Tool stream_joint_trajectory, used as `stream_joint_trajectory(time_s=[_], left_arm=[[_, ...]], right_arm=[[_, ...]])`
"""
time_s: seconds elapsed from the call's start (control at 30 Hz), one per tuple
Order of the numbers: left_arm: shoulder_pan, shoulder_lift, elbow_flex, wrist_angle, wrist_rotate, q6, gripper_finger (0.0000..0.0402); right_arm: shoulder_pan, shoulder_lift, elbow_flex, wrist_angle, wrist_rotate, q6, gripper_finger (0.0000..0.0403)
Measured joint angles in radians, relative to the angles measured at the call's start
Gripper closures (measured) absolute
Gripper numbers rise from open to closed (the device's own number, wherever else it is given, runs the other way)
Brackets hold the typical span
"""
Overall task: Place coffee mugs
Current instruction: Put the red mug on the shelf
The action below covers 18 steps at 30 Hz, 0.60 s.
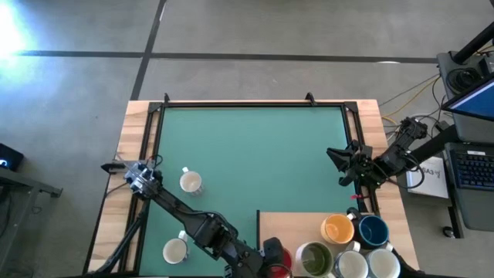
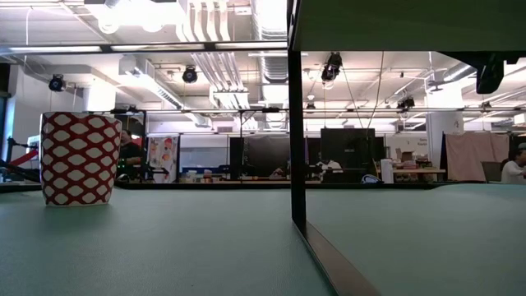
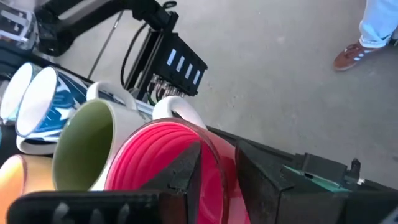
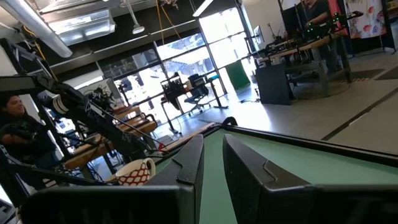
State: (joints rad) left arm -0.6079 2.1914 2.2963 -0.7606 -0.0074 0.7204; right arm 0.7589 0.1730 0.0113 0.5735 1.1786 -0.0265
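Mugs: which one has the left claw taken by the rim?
The red mug, the only one with a left claw finger inside; the olive-lined mug stands beside it, untouched.

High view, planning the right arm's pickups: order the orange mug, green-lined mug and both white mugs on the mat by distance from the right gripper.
From the right gripper:
1. orange mug, on the board
2. green-lined mug, board's front edge
3. upper white mug, mat's left
4. lower white mug, front-left
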Motion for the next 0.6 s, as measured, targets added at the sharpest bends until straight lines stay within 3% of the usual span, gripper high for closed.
stream_joint_trajectory(time_s=[0.6], left_arm=[[0.0, -0.004, 0.026, 0.001, -0.034, 0.019, 0.0322]], right_arm=[[0.0, 0.0, 0.0, 0.0, 0.0, 0.0, 0.0353]])
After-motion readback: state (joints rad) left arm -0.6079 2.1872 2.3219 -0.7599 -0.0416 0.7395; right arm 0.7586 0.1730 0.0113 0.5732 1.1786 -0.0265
